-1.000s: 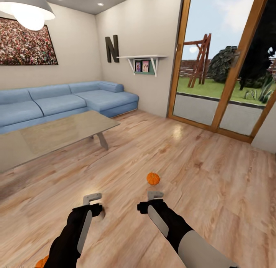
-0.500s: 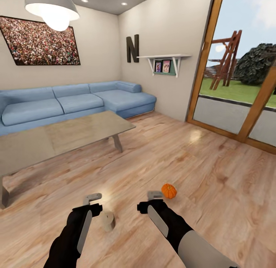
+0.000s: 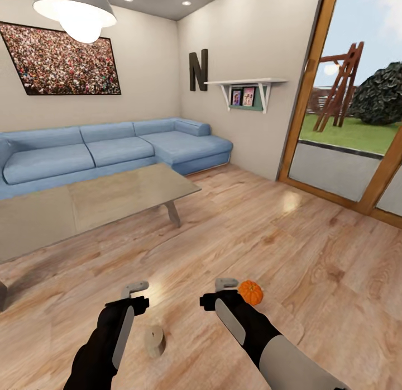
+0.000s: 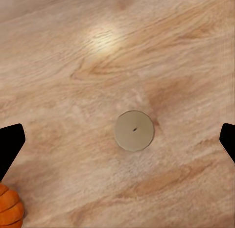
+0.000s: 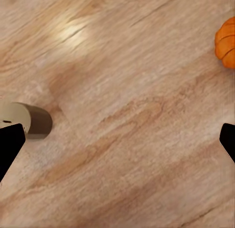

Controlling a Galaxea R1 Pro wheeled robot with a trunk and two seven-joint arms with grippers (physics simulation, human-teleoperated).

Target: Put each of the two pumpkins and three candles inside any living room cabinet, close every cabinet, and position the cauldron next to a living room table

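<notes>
A small orange pumpkin (image 3: pixel 250 292) lies on the wooden floor just right of my right gripper (image 3: pixel 226 284); the right wrist view catches it at the picture's edge (image 5: pixel 226 42). A beige candle (image 3: pixel 154 339) stands on the floor between my arms, right of my left forearm. Seen from above, the candle (image 4: pixel 134 130) sits under my left gripper (image 4: pixel 119 142), whose black fingertips (image 4: pixel 10 146) are spread wide. A second pumpkin (image 4: pixel 9 204) peeks in at a corner of the left wrist view. My right gripper (image 5: pixel 119 142) is open over bare floor, with the candle (image 5: pixel 24 120) beside one fingertip. The glass-topped table (image 3: pixel 84 203) stands ahead on the left.
A blue corner sofa (image 3: pixel 111 150) lines the far wall behind the table. A wall shelf (image 3: pixel 245 85) hangs beside tall glass doors (image 3: pixel 346 127) on the right. Wooden floor stretches ahead and to the right.
The whole view has shifted, so the camera moved. The candle now sits lower between my arms and the pumpkin lies beside my right gripper. Both arms hold the same pose.
</notes>
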